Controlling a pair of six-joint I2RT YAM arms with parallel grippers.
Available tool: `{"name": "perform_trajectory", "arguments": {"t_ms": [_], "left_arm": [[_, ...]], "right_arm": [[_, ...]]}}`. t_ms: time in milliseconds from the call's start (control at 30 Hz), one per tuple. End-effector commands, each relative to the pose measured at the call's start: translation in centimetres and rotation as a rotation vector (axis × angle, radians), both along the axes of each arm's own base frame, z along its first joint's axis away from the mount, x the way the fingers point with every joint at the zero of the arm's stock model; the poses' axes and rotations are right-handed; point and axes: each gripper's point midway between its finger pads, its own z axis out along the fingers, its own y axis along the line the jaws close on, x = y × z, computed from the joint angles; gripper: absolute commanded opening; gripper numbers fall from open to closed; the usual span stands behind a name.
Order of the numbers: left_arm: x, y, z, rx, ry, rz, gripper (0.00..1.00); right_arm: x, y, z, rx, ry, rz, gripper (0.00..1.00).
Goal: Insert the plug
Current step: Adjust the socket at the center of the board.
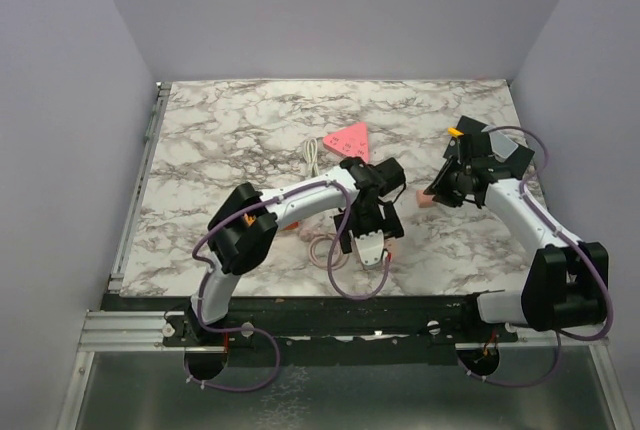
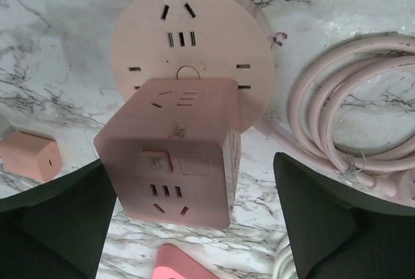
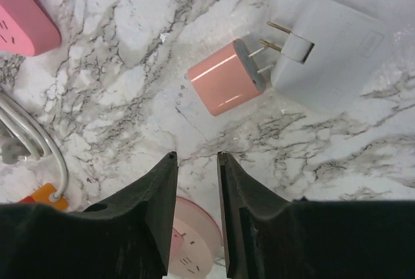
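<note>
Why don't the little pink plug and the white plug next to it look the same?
Colour: the pink plug is pink with a grey face, the white plug is pale all over. Size: the pink plug looks smaller than the white plug. Prongs: the pink plug's look silvery, the white plug's brassy. Both lie loose on the marble table, prongs pointing toward each other.

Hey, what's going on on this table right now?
Two robot arms are set up to insert a plug. The left arm hangs over a pink cube socket, its jaws open on either side of it, with a round pink socket just beyond. The right arm hovers with narrow, empty jaws near a small pink plug lying beside a white adapter. Nothing is gripped yet.
</note>
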Motion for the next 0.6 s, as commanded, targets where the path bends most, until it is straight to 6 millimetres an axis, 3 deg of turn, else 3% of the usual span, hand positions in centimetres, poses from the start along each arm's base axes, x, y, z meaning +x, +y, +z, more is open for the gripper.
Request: {"name": "perform_trajectory", "arguments": {"t_ms": [0, 167, 333, 433, 567], "left_arm": [[0.1, -0.2, 2.4, -0.068, -0.081, -0.024, 0.99], [1.7, -0.7, 6.2, -0.152, -0.056, 0.171, 0.99], [5.8, 1.0, 11.6, -0.281, 0.031, 0.419, 0.99], [10.5, 3.0, 14.0, -0.376, 0.133, 0.649, 0.99], [18.3, 5.6, 14.3, -0.487, 0.251, 0.978, 0.99]], "right_arm": [[2.0, 0.4, 1.3, 0.007, -0.037, 0.036, 0.39], [4.5, 0.4, 3.0, -0.013, -0.073, 0.051, 0.56], [8.0, 1.7, 4.6, 0.031, -0.130, 0.101, 0.73], [10.4, 3.2, 5.1, 0.088, -0.167, 0.145, 0.78], [13.6, 5.6, 5.0, 0.191, -0.190, 0.220, 0.81]]}}
